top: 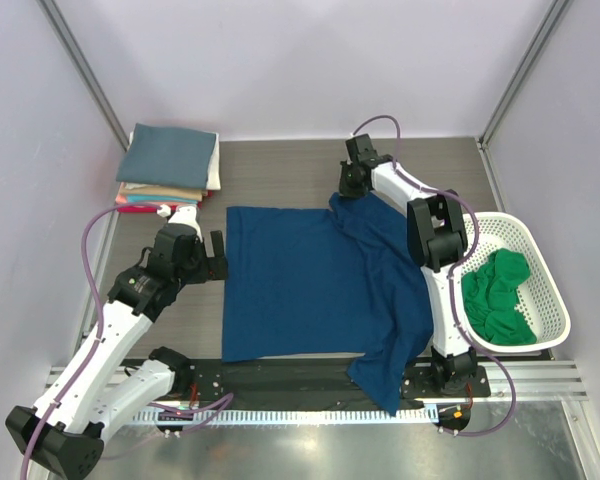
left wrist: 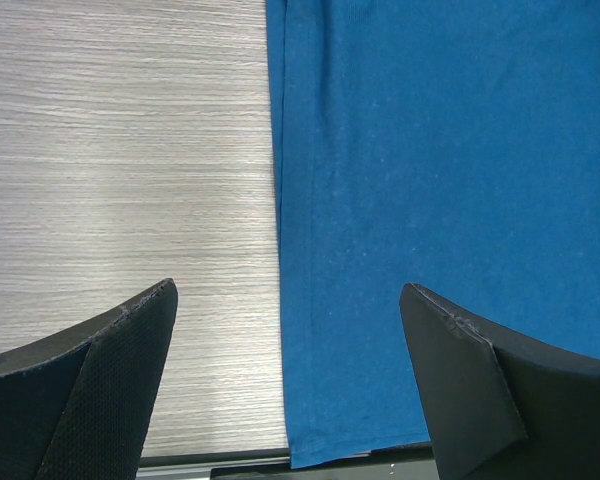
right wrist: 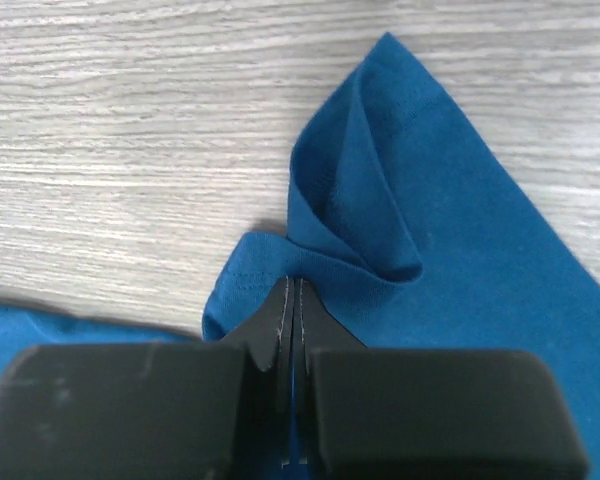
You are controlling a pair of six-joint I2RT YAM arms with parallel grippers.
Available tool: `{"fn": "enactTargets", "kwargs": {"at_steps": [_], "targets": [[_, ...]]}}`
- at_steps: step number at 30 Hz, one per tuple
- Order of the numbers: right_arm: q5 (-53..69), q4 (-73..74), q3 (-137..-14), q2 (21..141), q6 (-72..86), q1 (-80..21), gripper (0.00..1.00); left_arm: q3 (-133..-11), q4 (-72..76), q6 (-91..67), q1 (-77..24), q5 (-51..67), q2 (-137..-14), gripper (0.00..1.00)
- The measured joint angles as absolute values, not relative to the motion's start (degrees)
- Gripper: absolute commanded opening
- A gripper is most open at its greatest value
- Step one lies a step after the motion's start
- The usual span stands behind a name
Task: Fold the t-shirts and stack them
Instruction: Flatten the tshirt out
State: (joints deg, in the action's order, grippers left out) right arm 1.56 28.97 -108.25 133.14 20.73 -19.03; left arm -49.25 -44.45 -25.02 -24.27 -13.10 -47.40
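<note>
**Navy tee spread flat, first fold not yet made**

I count one stack of folded cloth tees [top: 170, 168], slate-blue on top, at the far left corner of the wood-grain table [top: 280, 165]; that part looks done. The navy blue cotton t-shirt [top: 310, 285] lies open across the table's middle, its near sleeve reaching past the near edge, with no fold in it yet. A bright green crumpled tee [top: 498, 298] waits in the white plastic mesh basket [top: 552, 318] at the right edge. By my reckoning, two shirts remain.

My right gripper [right wrist: 292, 290] is pinched tight on the hem of the navy shirt's far sleeve, close to the far edge, and the cloth bunches up just ahead of the fingers. My left gripper [left wrist: 288, 300] gapes wide and holds nothing. It hovers over the shirt's left edge, one finger above bare table and the other above blue cloth.
</note>
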Motion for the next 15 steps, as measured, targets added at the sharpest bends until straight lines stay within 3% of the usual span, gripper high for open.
{"fn": "enactTargets", "kwargs": {"at_steps": [12, 13, 15], "targets": [[5.61, 29.47, -122.30, 138.85, 20.99, -23.94, 0.01, -49.25, -44.45, -25.02, -24.27, -13.21, -47.40, 0.93], [6.02, 29.34, -123.28, 139.04, 21.02, -24.60, 0.21, -49.25, -44.45, -25.02, -24.27, -13.34, -47.40, 0.93], [5.87, 29.36, -124.07, 139.04, 21.50, -25.58, 0.45, -49.25, -44.45, -25.02, -24.27, -13.50, -47.40, 0.93]]}}
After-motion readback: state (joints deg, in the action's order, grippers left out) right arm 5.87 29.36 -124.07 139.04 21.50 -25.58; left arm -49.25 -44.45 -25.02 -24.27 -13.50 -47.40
